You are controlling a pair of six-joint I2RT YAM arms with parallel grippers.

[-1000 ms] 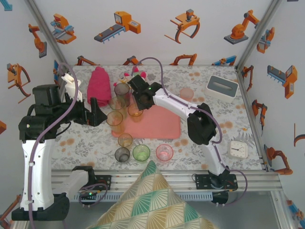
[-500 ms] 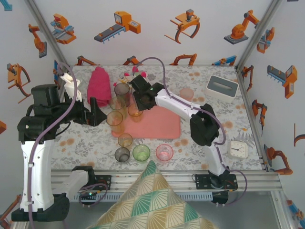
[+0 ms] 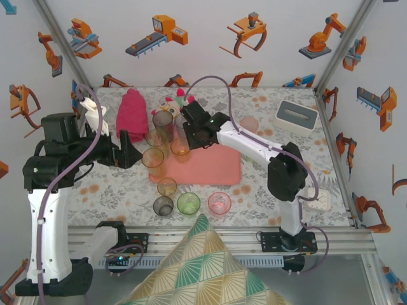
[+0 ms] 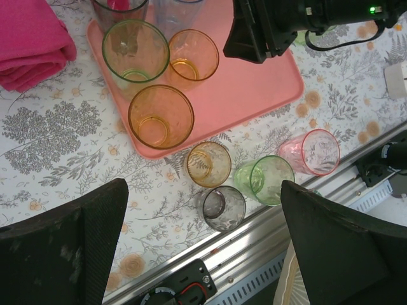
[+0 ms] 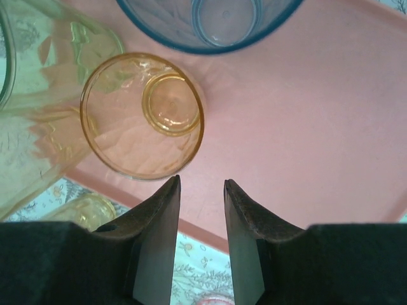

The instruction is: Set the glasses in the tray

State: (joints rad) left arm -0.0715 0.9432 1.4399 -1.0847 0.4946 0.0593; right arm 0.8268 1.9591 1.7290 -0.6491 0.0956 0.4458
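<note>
Roughly half done: five tumblers crowd the left end of the salmon tray. They are a tall green glass, an orange glass, an amber glass at the near corner, and a grey glass and a bluish glass behind them. Four more wait on the table just off the tray's near edge: a small amber tumbler, a smoky tumbler, a green tumbler and a pink tumbler. What appears to be a second pink tumbler stands well apart at the back. The right gripper hangs low over the tray just beside the orange glass, jaws a narrow gap apart and holding nothing. The left gripper hovers left of the tray, spread wide and empty. The grey and bluish glasses are cut off at the frame edge in the left wrist view. From above, the right arm covers the bluish one, so whether either sits fully inside the rim is unclear.
</note>
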